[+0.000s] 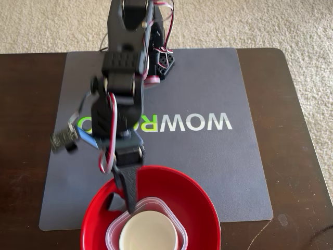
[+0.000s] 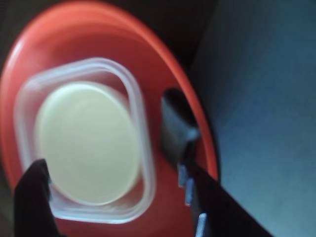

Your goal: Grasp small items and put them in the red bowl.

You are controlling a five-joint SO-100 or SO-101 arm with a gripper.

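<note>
Closest to your wrist camera, two dark gripper fingers (image 2: 32, 202) rise from the bottom edge, one at 7 o'clock and one at 5 o'clock, with a wide gap between them, so your gripper (image 2: 111, 173) stands apart and clamps nothing. The view is blurred, so fine detail is lost.

Between and just beyond those fingers you see the clear square plastic container (image 2: 143, 143), its rounded corner reaching past the left finger. Nested inside it sits the small white round bowl (image 2: 86, 140), filling most of the container's floor. Both rest in the red bowl (image 2: 163, 64), whose rim sweeps from 9 o'clock over the top to 4 o'clock. At 3 o'clock of the container, against the red bowl's inner wall, lies a small dark grey oblong clip (image 2: 175, 123), touching the right finger's tip or just beside it; you cannot tell which. Beyond the rim lies the grey-blue mat (image 2: 261, 98).

From your fixed camera, the red bowl (image 1: 203, 208) sits at 6 o'clock, overlapping the mat's near edge, with the container (image 1: 171, 213) and white bowl (image 1: 148, 232) inside. The arm (image 1: 122, 78) reaches down from 12 o'clock, its gripper (image 1: 127, 195) dipping inside the bowl's rim at the container's 11 o'clock corner. Farther back, the mat (image 1: 208, 78) shows lettering and lies on a dark wooden table (image 1: 296, 130), with beige carpet (image 1: 260, 23) beyond.
</note>
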